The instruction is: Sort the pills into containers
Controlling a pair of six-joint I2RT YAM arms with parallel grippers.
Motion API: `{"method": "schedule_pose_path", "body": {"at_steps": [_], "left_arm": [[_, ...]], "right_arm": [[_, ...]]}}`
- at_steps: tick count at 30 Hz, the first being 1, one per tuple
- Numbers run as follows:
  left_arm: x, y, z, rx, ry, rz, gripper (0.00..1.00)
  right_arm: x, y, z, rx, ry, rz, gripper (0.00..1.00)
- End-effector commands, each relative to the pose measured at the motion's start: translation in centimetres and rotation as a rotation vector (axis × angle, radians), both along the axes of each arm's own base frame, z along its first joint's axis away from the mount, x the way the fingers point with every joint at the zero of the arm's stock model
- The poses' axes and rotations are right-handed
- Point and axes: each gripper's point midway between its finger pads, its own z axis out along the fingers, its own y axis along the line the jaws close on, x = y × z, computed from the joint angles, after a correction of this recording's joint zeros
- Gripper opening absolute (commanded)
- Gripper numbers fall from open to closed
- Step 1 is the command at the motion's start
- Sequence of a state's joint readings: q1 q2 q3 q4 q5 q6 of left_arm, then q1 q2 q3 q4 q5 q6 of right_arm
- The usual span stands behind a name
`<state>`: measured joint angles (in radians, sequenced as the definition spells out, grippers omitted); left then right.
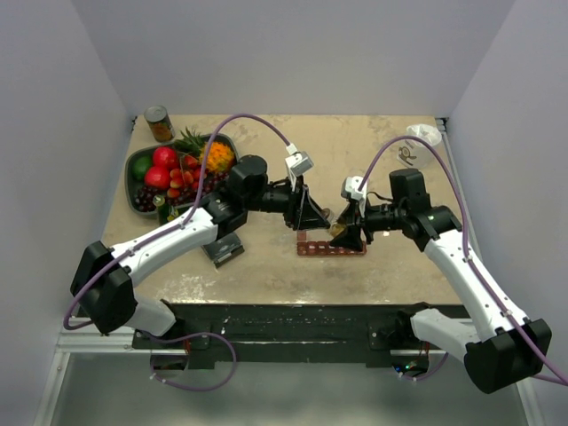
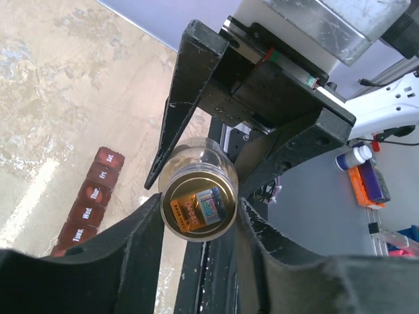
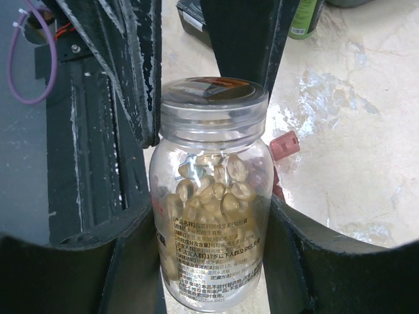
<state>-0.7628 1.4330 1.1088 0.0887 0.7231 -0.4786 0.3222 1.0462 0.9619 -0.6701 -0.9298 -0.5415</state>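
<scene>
Right gripper (image 3: 209,209) clamps bottle (image 3: 211,275) of pills (image 3: 209,190) | left gripper (image 2: 200,208) closed on its cap (image 3: 214,108)

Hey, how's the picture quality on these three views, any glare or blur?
Top external: even light, faint shadows, nothing blown out. Left wrist: the clear plastic pill bottle is sharp, the near black left fingers blurred. Right wrist: bottle label print crisp, glare patches on the beige marbled tabletop, right fingers dark and soft.

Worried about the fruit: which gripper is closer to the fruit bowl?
Left. The left gripper sits right of the fruit bowl, at the cap of the pill bottle; the right gripper holds that bottle from farther right.
</scene>
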Motion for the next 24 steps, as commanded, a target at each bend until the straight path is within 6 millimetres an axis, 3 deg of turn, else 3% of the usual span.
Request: {"method": "schedule_pose_path", "body": {"at_steps": [1,2,5,10,12,16,18,19,20,22,24], "left_arm": [[-0.4,-0.4,1.2,-0.024,-0.12,-0.078,0.35],[-0.3,-0.3,0.9,-0.017,-0.176,-0.098,0.28],[-1.0,0.2,-0.1,0.005,-0.296,-0.188,0.24],[-3.4,1.8,-3.9,0.035,-0.502,-0.407,0.24],[-3.1,2.3,-4.7,0.027,-0.61,-0.446,0.26],[-0.8,3.4,-4.7,-0.009,-0.593,-0.369,0.41],[0.7,4.2,-3.2,-0.039,-0.624,-0.297,0.49],[0.9,4.5,-2.8,-0.058,-0.617,-0.259,0.6],[1.1,5.1,-1.6,-0.075,-0.648,-0.219,0.65],[0.9,5.7,-1.3,-0.096,-0.674,-0.171,0.76],[0.3,6.4,-0.1,-0.124,-0.711,-0.141,0.8]], "right_arm": [[0.0,0.7,2.2,0.051,-0.044,0.034,0.0],[-0.2,0.8,2.3,0.057,-0.038,0.041,0.0],[-1.0,1.1,2.6,0.088,-0.007,0.071,0.0],[-3.6,2.1,4.0,0.199,0.088,0.183,0.0],[-4.4,2.3,4.5,0.242,0.118,0.226,0.0],[-5.1,2.5,4.6,0.282,0.18,0.251,0.0],[-4.8,2.5,4.6,0.276,0.174,0.242,0.0],[-4.7,2.5,4.6,0.273,0.16,0.238,0.0],[-4.7,2.5,4.6,0.269,0.153,0.236,0.0],[-4.4,2.4,4.2,0.249,0.134,0.217,0.0],[-4.2,2.3,4.0,0.237,0.124,0.207,0.0]]}}
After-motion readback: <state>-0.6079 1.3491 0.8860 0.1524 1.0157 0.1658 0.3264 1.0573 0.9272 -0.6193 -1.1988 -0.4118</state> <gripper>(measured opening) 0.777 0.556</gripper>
